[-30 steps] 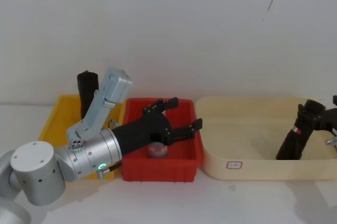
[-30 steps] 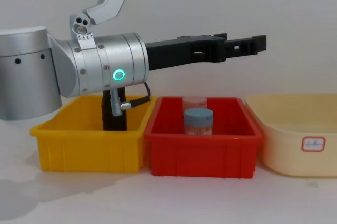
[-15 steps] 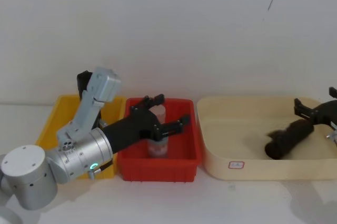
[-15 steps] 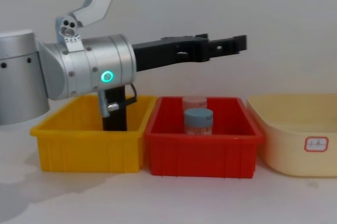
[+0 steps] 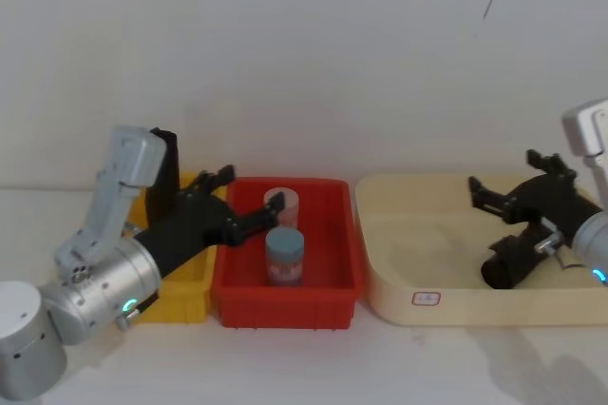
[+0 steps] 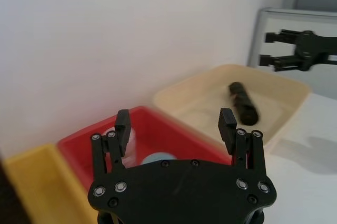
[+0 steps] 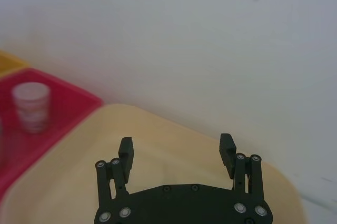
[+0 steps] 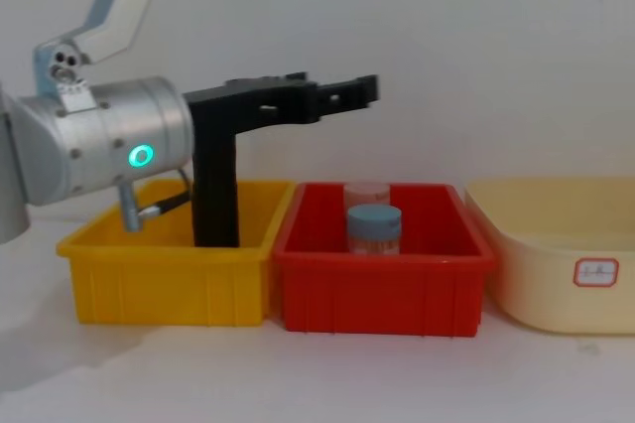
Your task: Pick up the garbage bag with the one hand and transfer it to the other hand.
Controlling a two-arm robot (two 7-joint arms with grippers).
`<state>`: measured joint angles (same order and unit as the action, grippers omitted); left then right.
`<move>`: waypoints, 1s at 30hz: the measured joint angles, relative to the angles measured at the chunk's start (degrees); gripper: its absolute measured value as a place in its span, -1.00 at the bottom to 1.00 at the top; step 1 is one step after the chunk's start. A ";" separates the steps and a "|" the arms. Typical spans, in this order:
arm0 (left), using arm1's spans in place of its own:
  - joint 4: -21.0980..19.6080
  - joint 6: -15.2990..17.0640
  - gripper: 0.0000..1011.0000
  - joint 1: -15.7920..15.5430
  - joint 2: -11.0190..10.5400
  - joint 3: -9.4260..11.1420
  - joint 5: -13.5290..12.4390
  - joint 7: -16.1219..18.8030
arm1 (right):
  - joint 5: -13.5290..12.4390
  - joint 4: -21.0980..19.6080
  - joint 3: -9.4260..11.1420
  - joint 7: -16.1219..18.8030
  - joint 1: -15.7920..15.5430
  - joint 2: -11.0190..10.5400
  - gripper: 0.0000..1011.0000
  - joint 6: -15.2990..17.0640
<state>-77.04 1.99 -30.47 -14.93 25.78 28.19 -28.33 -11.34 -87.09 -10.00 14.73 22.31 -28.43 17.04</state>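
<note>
The garbage bag, a thick black roll, lies on its side on the floor of the cream bin; it is also in the left wrist view. My right gripper is well above it, open and holding nothing, and the right wrist view has its fingers spread over the cream bin. My left gripper, on the wrist with the green ring light, is open and holds nothing over the seam between the yellow bin and the red bin. The chest view has the left gripper well above the bins.
A slimmer black roll stands upright in the yellow bin, close beside my left gripper. In the red bin stand a blue-lidded jar and a clear jar. A white wall rises directly behind the bins.
My right gripper opened and let go of the garbage bag, which toppled from upright to lying flat in the cream bin. My left arm drew back leftward, from over the red bin to the yellow bin.
</note>
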 joint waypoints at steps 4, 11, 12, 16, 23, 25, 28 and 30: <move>-1.24 0.10 0.98 1.55 -0.89 -1.40 -0.50 2.68 | -0.58 -0.05 -1.46 2.20 0.40 0.87 0.98 -0.56; -3.04 0.74 0.98 3.91 -2.10 -3.24 -1.50 6.71 | -1.51 0.05 -3.64 5.06 0.89 2.08 0.98 -1.21; -3.41 0.91 0.98 4.39 -2.36 -3.57 -1.70 7.27 | -1.76 0.15 -4.17 5.72 1.01 2.39 0.98 -1.36; -4.14 1.31 0.98 5.34 -2.95 -4.18 -2.12 8.39 | -2.50 0.52 -5.74 7.74 1.36 3.30 0.98 -1.77; -5.04 1.81 0.98 6.46 -3.62 -4.94 -2.62 9.65 | -3.88 1.79 -8.33 11.02 2.38 4.98 0.98 -2.36; -5.17 1.88 0.98 6.64 -3.73 -5.06 -2.70 9.87 | -4.38 2.43 -9.21 12.09 2.94 5.64 0.98 -2.49; -5.38 2.00 0.98 6.95 -3.91 -5.25 -2.81 10.20 | -4.91 3.49 -10.23 13.35 3.73 6.41 0.98 -2.65; -5.53 2.06 0.98 7.14 -4.03 -5.39 -2.89 10.39 | -5.23 4.35 -10.93 14.15 4.37 6.97 0.98 -2.85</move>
<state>-82.57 4.05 -23.33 -18.95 20.39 25.30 -17.95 -16.57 -82.75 -20.92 28.88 26.68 -21.46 14.19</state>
